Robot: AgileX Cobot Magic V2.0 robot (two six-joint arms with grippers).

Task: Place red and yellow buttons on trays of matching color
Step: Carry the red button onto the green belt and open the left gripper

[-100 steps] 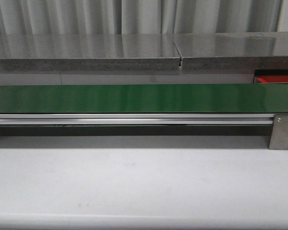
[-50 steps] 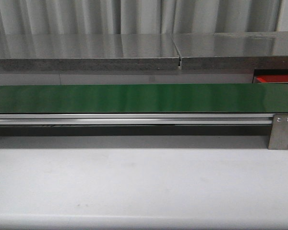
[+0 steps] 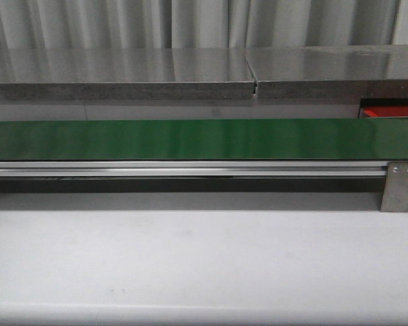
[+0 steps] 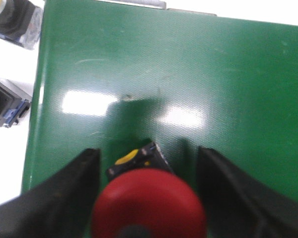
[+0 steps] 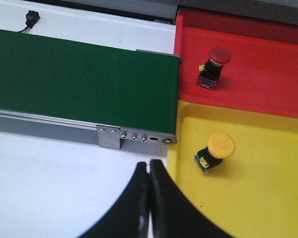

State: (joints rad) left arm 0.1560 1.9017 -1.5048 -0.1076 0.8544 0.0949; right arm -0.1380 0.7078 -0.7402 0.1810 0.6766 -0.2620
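Red plastic fills the near edge of our left wrist view: a mushroom-capped red button (image 4: 148, 203) sits between the two dark fingers (image 4: 64, 198) of our left gripper (image 4: 148, 196), over the green belt (image 4: 188, 89). The jaws stand apart on either side of the cap, and we cannot tell whether either one touches it. Under the cap a dark body with a yellow part peeks out. We judge the button light and rigid, with a smooth domed cap that could slip; the squarer body beneath looks the surer place to pinch, low and across its flat sides. Beside the belt's edge, on the white desk (image 4: 10, 163), lie two more dark parts (image 4: 7, 101), their kind unclear.

On the right, our right gripper (image 5: 149, 171) hangs over the white desk with its jaws pressed together, holding nothing. Just past it is the yellow tray (image 5: 268, 208) with a yellow button (image 5: 216, 151) standing upright in it, and beyond that the red tray (image 5: 268, 74) holding another red button (image 5: 213, 67), also upright. Both trays sit touching the end of the belt.

From the front view, the belt runs the width of the scene with nothing showing on it, neither arm in sight, and only a corner of the red tray (image 3: 387, 112) visible at the far right. We judge one button of each colour placed, and the red one on the belt next to be carried.
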